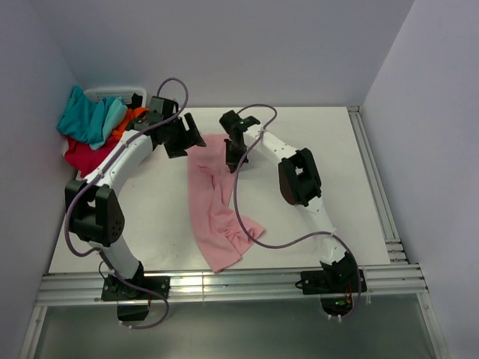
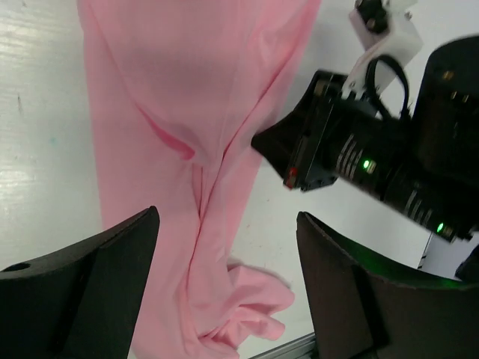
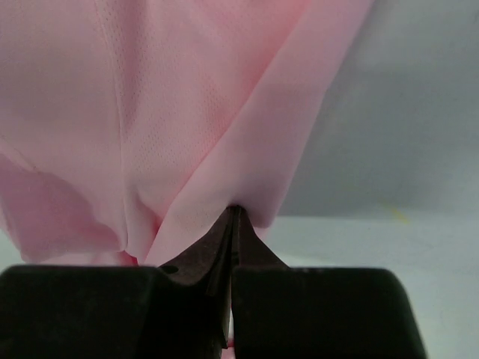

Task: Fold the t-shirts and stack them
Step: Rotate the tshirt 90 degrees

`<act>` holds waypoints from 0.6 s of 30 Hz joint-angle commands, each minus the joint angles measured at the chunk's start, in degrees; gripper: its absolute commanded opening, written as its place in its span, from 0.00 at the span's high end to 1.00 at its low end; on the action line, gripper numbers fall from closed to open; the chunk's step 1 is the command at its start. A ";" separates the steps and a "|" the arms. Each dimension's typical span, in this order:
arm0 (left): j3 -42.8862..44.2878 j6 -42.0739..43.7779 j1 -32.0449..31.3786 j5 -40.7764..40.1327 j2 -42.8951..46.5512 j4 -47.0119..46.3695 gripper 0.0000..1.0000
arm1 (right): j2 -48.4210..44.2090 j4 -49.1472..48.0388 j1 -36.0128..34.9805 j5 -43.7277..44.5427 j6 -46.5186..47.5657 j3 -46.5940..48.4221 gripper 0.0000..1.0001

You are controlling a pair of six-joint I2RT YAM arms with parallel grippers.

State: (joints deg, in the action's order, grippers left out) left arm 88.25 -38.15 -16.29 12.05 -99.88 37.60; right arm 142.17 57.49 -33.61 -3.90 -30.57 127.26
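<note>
The light pink t-shirt (image 1: pixel 215 206) lies in a long crumpled strip down the middle of the table. Its far end is held by my right gripper (image 1: pixel 234 158). In the right wrist view that gripper (image 3: pixel 233 215) is shut, with a fold of the pink t-shirt (image 3: pixel 150 112) pinched at its tips. My left gripper (image 1: pixel 187 140) hovers open just left of the shirt's far end. The left wrist view has the gripper (image 2: pixel 228 277) spread wide above the pink t-shirt (image 2: pixel 179 112), holding nothing. Teal (image 1: pixel 86 116), orange (image 1: pixel 132 118) and crimson (image 1: pixel 84 157) t-shirts are heaped at the back left.
A white basket (image 1: pixel 112 93) holds the heap in the back left corner. The right arm's wrist (image 2: pixel 352 157) sits close to the right of the left gripper. Metal rails (image 1: pixel 382 194) border the table's right and near edges, and walls enclose the other sides.
</note>
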 commanded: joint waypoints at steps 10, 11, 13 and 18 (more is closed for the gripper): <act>-3.69 0.44 -2.78 -4.58 13.39 4.49 0.21 | 6.80 -5.99 6.88 -0.85 -5.81 9.93 1.00; -4.13 0.79 -2.95 -5.02 13.74 5.10 0.21 | 7.07 -5.99 7.58 -0.06 -7.30 10.54 1.00; -5.44 0.97 -3.57 -5.90 14.62 6.16 0.21 | 6.72 -7.04 9.43 2.31 -9.15 10.73 1.00; -8.53 1.06 -4.97 -6.25 15.50 6.16 0.21 | 3.83 -9.40 13.03 6.54 -14.25 10.38 1.00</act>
State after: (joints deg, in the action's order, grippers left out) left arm 81.17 -38.13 -20.38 7.18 -85.97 42.63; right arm 148.09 50.50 -23.27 -2.52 -40.93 136.20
